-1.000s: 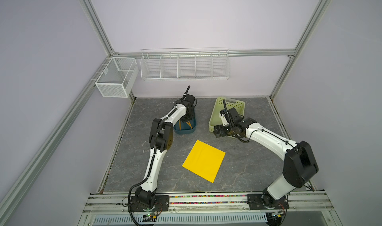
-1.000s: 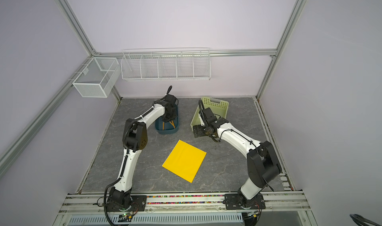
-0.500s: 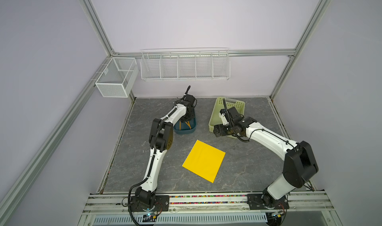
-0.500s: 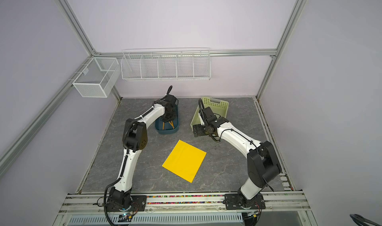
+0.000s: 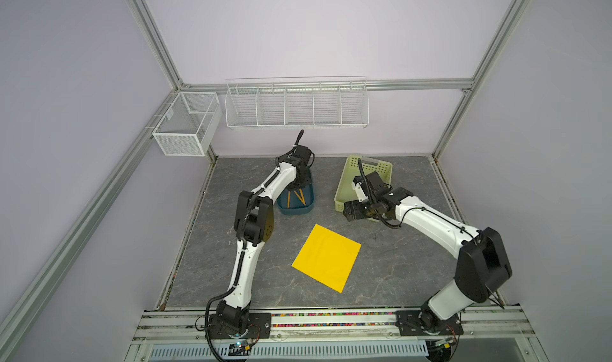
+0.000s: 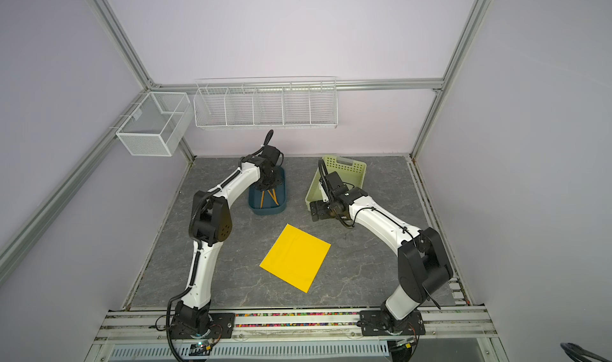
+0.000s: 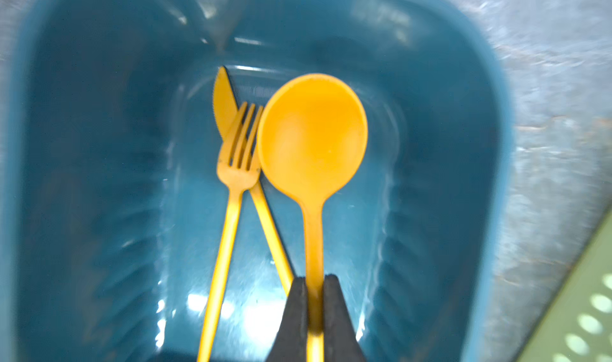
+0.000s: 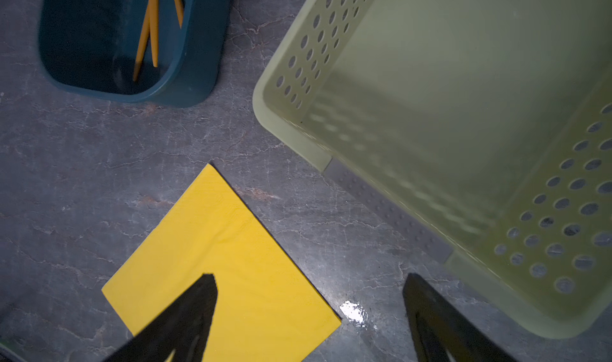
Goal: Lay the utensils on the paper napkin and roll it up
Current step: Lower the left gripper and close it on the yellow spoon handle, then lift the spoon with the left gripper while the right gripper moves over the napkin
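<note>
Utensils first: your spoon [image 7: 313, 135] is caught. The left gripper [image 7: 314, 292] has just nipped its jaws the last bit shut on the handle, well down the stem from the bowl. That's the change that matters: a moment ago you were closing, now you're clamped.

The fork [image 7: 236, 165] and knife [image 7: 223, 102] lie crossed just beside it on the floor of the blue tub [image 7: 82, 78], with the fork's tines over the knife blade. The spoon's bowl sits right against the fork's head. I can't tell whether the spoon has left the tub floor.

Nothing is on the paper napkin [image 5: 326, 257] so far. It lies flat and bare on the table [image 5: 381, 271], apart from the tub, toward the near side. Your right gripper [image 8: 309, 277] hangs with jaws spread wide and empty by the near corner of the green basket [image 8: 304, 55], looking down at the napkin.

By my reading you're at the first pick of three. Lift straight: that bowl could drag the fork along, and a thin handle may swivel in the pinch.
</note>
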